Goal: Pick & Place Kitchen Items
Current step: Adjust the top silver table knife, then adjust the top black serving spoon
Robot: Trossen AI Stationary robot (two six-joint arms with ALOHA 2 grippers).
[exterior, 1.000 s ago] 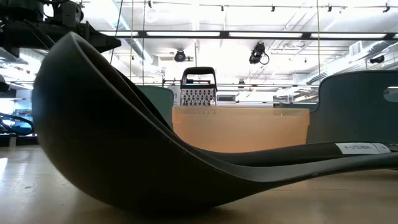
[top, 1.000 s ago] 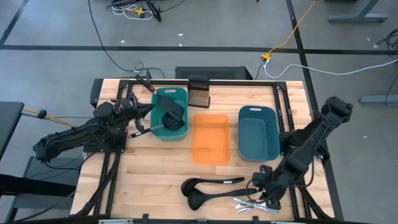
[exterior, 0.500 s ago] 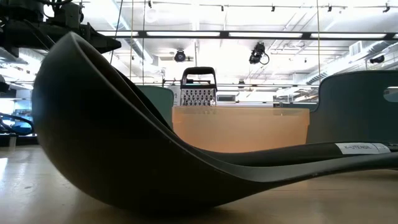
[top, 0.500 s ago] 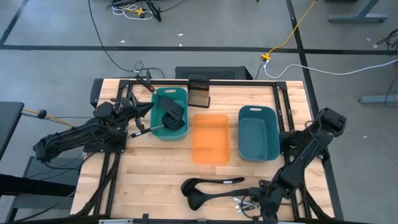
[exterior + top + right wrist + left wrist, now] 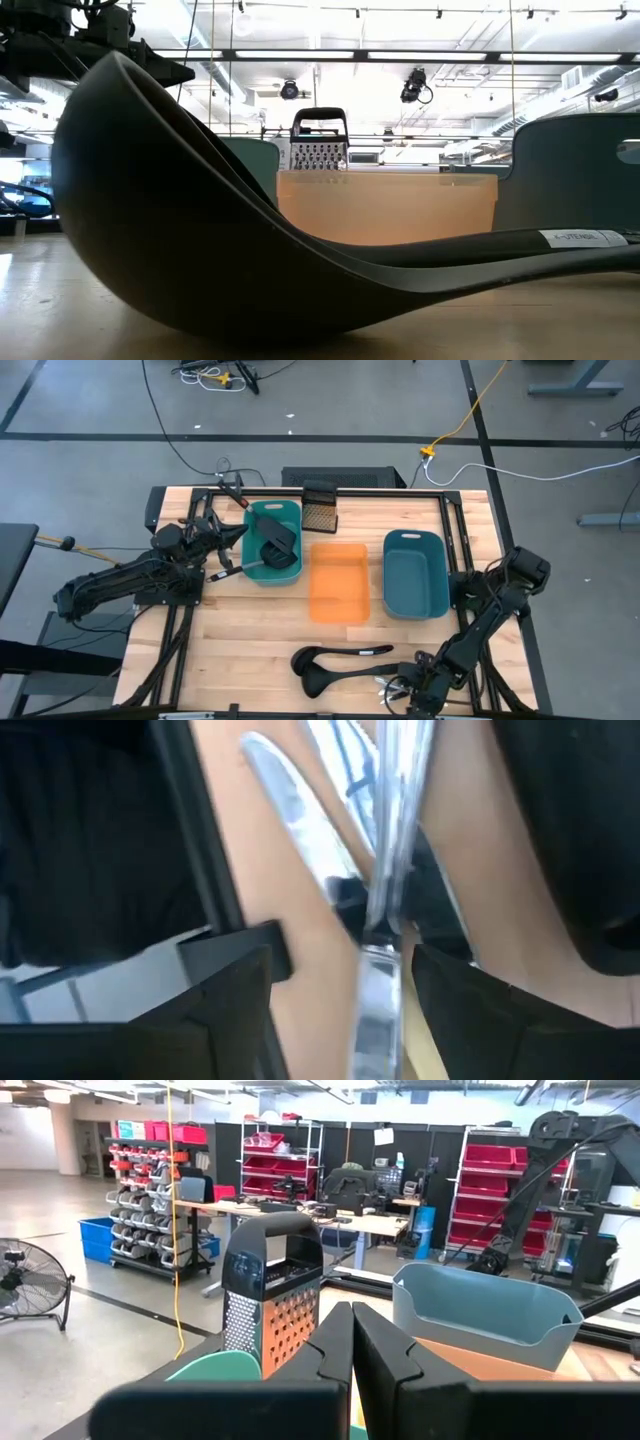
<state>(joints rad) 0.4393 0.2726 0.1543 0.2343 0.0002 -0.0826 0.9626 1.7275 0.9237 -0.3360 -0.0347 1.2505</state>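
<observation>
Two black ladles lie side by side on the table near its front edge; one ladle's bowl fills the low view. Two black-headed spatulas lie in the green tray, and one metal handle sticks out over its left rim. Silvery cutlery lies at the front edge, right of the ladles. My right gripper is down over it, open, with its fingers standing on either side of a silvery piece. My left gripper is shut and empty by the green tray's left rim.
An orange tray and a blue-teal tray stand right of the green tray. A dark grater stands at the table's far edge. Bare wood lies left of the ladles. The cutlery is close to the table's front edge.
My right gripper has gone toward the table's near edge and a little left, down onto the cutlery pile, and the arm has sunk lower. The ladles, the trays and my left arm have stayed still.
</observation>
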